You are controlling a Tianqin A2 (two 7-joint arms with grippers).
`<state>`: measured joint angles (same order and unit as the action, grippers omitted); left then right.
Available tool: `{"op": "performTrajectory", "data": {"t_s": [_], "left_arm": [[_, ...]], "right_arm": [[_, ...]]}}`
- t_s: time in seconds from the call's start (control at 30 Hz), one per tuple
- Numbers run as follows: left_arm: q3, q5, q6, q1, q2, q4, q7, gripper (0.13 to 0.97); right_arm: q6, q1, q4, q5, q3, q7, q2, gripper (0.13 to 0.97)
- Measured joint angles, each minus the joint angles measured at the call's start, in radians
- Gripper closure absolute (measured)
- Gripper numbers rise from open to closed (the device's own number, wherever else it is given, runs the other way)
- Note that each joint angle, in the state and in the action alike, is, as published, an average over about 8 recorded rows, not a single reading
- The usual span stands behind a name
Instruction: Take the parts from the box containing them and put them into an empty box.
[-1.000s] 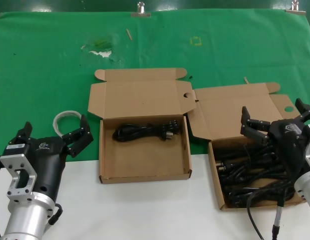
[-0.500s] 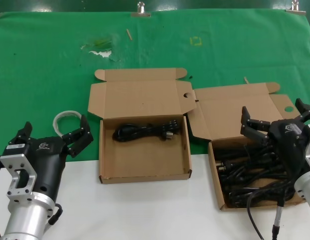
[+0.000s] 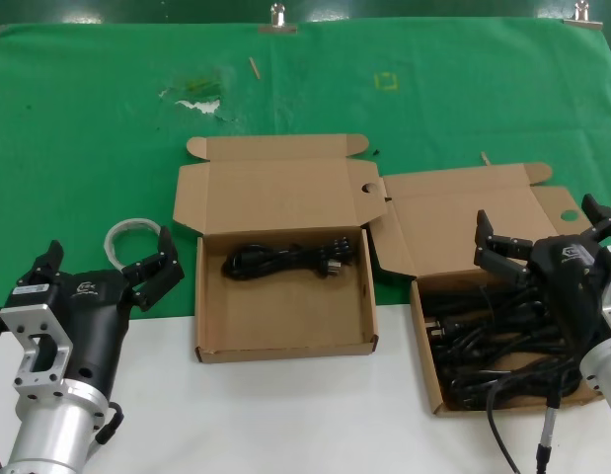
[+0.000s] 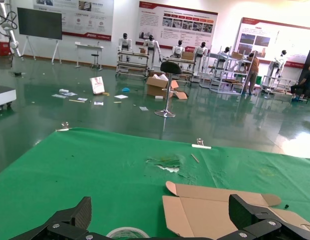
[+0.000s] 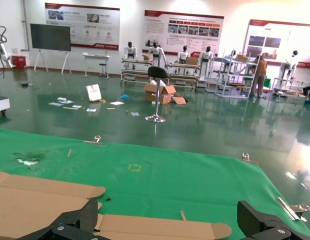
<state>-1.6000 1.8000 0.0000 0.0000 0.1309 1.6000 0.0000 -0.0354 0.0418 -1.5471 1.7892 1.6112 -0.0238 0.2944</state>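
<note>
Parts (image 3: pixel 497 346) were a tangled heap of black cords in the box containing them (image 3: pixel 430 370), directly under the right hand (image 3: pixel 538 240). Right hand hovered above the far half of that box, fingers spread apart, nothing between them; wrist view showed only both fingertips wide apart over the box flaps. One cord bundle (image 3: pixel 283 261) already lay in the other box (image 3: pixel 285 346), well off toward the left-hand side of the right hand, long axis running across the box width against its far wall. Cords in the heap looked to run mostly the same way, side to side, though individual bundles were hard to separate. Left hand (image 3: pixel 100 270) sat parked, fingers apart and empty, beside the receiving box, near a clear tape ring (image 3: pixel 127 235) on the green surface (image 3: pixel 88 118). Judgement: right arm was clearly nearer; next move looked like a straight descent onto the top bundle, fingers closing across its axis.
</note>
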Motion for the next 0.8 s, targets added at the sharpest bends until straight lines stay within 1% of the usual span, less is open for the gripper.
{"op": "performTrajectory", "data": {"t_s": [0.8], "left_arm": [[0.0, 0.0, 0.0, 0.0, 0.0, 0.0, 0.0, 0.132]], "right_arm": [[0.0, 0.0, 0.0, 0.0, 0.0, 0.0, 0.0, 0.129]]}}
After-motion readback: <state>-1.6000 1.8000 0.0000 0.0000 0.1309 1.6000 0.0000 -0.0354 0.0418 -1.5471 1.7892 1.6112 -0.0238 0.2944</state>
